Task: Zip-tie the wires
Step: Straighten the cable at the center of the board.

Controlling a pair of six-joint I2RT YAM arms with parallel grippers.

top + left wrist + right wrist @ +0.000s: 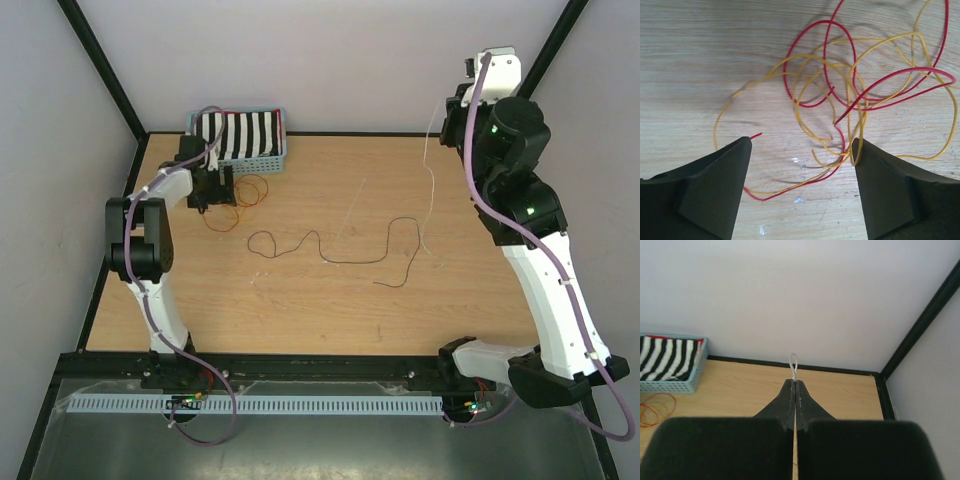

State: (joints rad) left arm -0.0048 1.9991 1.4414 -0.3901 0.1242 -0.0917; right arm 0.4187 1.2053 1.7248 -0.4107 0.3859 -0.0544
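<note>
The left gripper [802, 141] hung low over the far-left part of the table [450, 300] with its jaws spread wide and nothing between them, while the right gripper [794, 382], raised high at the far right, was pinched fully closed on a thin white strip [794, 372], probably the zip tie, whose small loop poked out past the fingertips. A blue basket [284, 140] holding a striped cloth [240, 135] stood against the back wall just behind the left arm. The wires [858, 100] lay in two groups: one long black-brown wire [355, 262] snaked alone across the middle of the table, well apart from the red and yellow strands, which curled in an overlapping tangle directly below the open jaws. Such strands looked very light, thin and springy, likely to slide away or spring out of a loose pinch rather than break. The best hold appeared to be where several red and yellow loops crossed between the fingers, so one closing could gather many at once; the stray dark wire would need bringing over separately.
</note>
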